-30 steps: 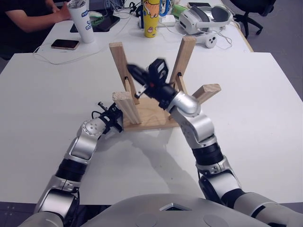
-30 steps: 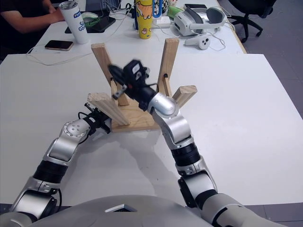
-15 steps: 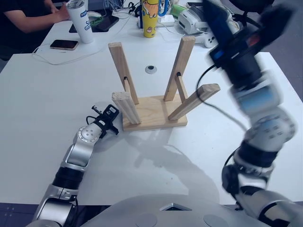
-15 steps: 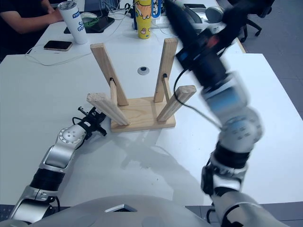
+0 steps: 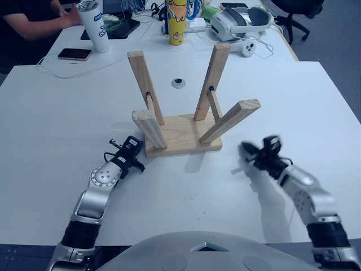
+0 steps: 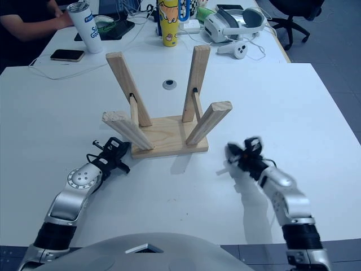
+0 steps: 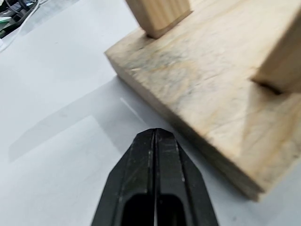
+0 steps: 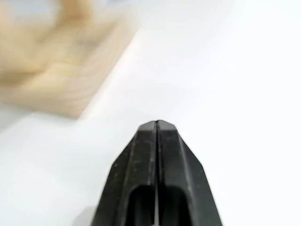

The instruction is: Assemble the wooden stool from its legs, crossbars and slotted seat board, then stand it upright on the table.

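Observation:
The wooden stool (image 5: pixel 183 132) lies upside down in the middle of the white table (image 5: pixel 51 124), its seat board (image 7: pixel 207 89) flat on the surface and its legs pointing up and outward. Thin crossbars (image 5: pixel 214 107) run from the two far legs toward the near ones. My left gripper (image 5: pixel 134 148) rests on the table just left of the seat board's near left corner, fingers shut on nothing. My right gripper (image 5: pixel 248 153) hovers low over the table to the right of the board's near right corner, shut and holding nothing. The seat board (image 8: pixel 70 75) appears a short way beyond its tip.
A small dark round part (image 5: pixel 178 83) lies on the table behind the stool. A second table beyond holds a white tumbler (image 5: pixel 95 23), a yellow cup (image 5: pixel 179 22), a phone (image 5: pixel 76 53) and a headset (image 5: pixel 242 25). A person sits at its far left.
My right arm has left the stool's legs, swung up high to the right, then come down low at the stool's right. My left gripper has drawn back slightly from the board.

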Available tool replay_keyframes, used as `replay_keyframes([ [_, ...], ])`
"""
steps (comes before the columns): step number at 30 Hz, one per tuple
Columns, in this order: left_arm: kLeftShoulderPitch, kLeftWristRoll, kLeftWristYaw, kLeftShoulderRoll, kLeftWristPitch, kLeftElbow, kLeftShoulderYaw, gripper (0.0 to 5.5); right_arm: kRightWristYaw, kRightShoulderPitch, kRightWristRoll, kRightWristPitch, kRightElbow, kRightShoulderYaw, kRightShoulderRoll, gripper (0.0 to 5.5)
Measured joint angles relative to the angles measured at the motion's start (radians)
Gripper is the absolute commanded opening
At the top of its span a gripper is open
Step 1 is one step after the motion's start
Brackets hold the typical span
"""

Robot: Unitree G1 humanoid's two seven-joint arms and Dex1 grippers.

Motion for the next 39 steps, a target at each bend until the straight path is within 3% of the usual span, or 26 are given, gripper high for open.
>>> replay_keyframes([
  [8, -0.011, -0.009, -0.085, 0.071, 0.008, -0.007, -0.027, 0.01, 0.063, -0.024, -0.134, -0.069, 0.002, 0.087, 0.044, 0.00],
  [23, -0.035, -0.002, -0.098, 0.109, 0.020, 0.001, -0.047, 0.01, 0.030, -0.064, -0.269, -0.128, 0.055, 0.077, 0.084, 0.00],
  [30, -0.037, 0.056, -0.081, 0.121, 0.001, 0.000, -0.081, 0.01, -0.021, -0.094, -0.318, -0.147, 0.094, 0.092, 0.157, 0.00],
  [39, 0.009, -0.047, -0.110, 0.120, 0.036, -0.071, -0.038, 0.01, -0.002, -0.011, -0.272, -0.019, -0.079, 0.094, 0.123, 0.00],
])
